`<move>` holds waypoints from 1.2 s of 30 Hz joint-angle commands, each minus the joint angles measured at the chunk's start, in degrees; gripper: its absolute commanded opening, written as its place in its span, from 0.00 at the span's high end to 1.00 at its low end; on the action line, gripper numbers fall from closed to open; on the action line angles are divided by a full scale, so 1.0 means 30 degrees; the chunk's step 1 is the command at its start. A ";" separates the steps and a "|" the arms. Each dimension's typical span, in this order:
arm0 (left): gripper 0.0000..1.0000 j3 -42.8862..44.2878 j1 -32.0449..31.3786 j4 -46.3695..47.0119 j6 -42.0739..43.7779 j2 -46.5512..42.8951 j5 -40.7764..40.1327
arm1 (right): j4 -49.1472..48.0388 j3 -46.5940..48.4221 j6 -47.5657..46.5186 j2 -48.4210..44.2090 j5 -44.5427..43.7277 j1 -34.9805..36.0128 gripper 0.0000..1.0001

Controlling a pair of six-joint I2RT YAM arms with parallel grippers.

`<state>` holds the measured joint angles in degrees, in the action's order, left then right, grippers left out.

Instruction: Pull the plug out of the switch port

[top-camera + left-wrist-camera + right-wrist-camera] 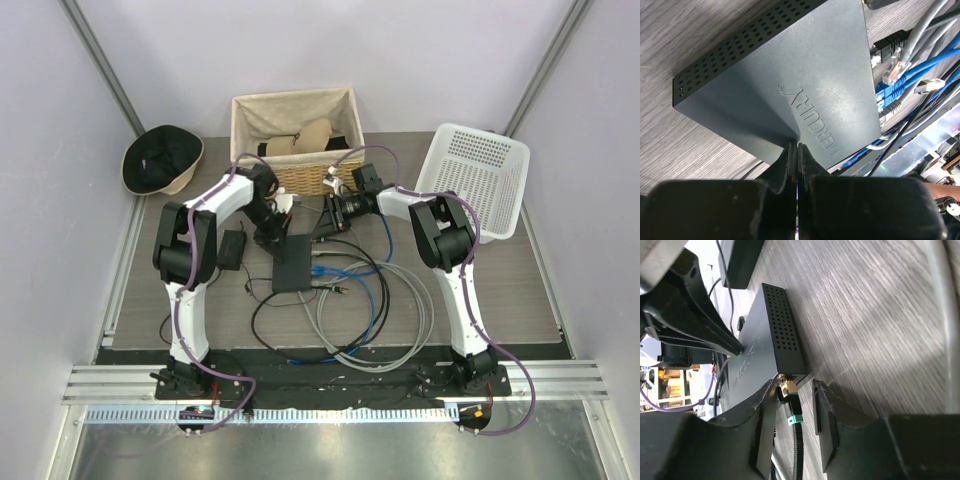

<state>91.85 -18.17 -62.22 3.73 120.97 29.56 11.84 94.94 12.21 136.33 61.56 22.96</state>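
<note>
The switch point(293, 264) is a flat black box marked MERCURY point(805, 85); its perforated side shows in the right wrist view point(780, 330). My left gripper point(796, 146) is shut and empty, with its tips resting on the switch's top point(276, 238). My right gripper point(793, 387) is open at the switch's far right corner point(323, 227). Its fingers straddle a gold plug point(787, 389) on a black braided cable with a teal ring. The plug sits at the corner port and lies against the left finger. Several blue and grey plugs point(888, 90) sit along the port edge.
Loose blue, grey and black cables point(360, 300) coil in front of the switch. A small black power brick point(232, 248) lies to the left of the switch. A wicker basket point(295, 135), a white plastic basket point(478, 175) and a hat point(160, 160) stand at the back.
</note>
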 commanded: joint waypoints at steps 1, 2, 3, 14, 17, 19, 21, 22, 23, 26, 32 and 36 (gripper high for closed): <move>1.00 -0.0940 -0.0621 0.1871 0.1102 0.1982 -0.3174 | 0.0948 -0.0240 0.0267 -0.0650 -0.1067 -0.0183 0.61; 1.00 -0.0940 -0.0622 0.1842 0.1102 0.1982 -0.3203 | 0.1005 -0.0210 0.0267 -0.0591 -0.1009 -0.0183 0.62; 1.00 -0.0911 -0.0622 0.1842 0.1073 0.2011 -0.3203 | 0.1006 -0.0181 0.0267 -0.0562 -0.0950 -0.0183 0.62; 1.00 -0.1028 -0.0710 0.1930 0.1131 0.2099 -0.3642 | 0.1094 -0.0239 0.0004 -0.0503 0.0339 0.0023 0.62; 1.00 -0.0999 -0.0768 0.1959 0.1102 0.2099 -0.3730 | 0.1094 -0.0297 -0.0113 -0.0590 0.0631 0.0052 0.64; 1.00 -0.1057 -0.0797 0.1988 0.1131 0.2128 -0.3760 | 0.1123 -0.0444 -0.0172 -0.0708 0.0691 0.0023 0.67; 1.00 -0.0999 -0.0826 0.2047 0.1073 0.2128 -0.3731 | 0.1123 -0.0532 -0.0173 -0.0824 0.0633 0.0023 0.74; 1.00 -0.0970 -0.0827 0.2047 0.1072 0.2129 -0.3760 | 0.1094 -0.0590 -0.0173 -0.0825 0.0574 0.0051 0.75; 1.00 -0.0969 -0.0827 0.2047 0.1072 0.2158 -0.3731 | 0.1123 -0.0620 -0.0173 -0.0854 0.0574 0.0052 0.76; 1.00 -0.0911 -0.0885 0.2106 0.1072 0.2187 -0.3877 | 0.1123 -0.0707 -0.0260 -0.0971 0.0515 0.0052 0.86; 1.00 -0.0881 -0.0944 0.2164 0.1072 0.2217 -0.4169 | 0.2495 -0.0534 -0.1516 -0.1352 0.0134 0.0022 0.98; 1.00 -0.0911 -0.1003 0.2223 0.1073 0.2275 -0.4375 | 0.4925 -0.0181 -0.4532 -0.1528 0.0015 0.0023 0.99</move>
<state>92.55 -19.81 -62.85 3.66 121.12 27.62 16.58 93.76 7.16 134.93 62.54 23.03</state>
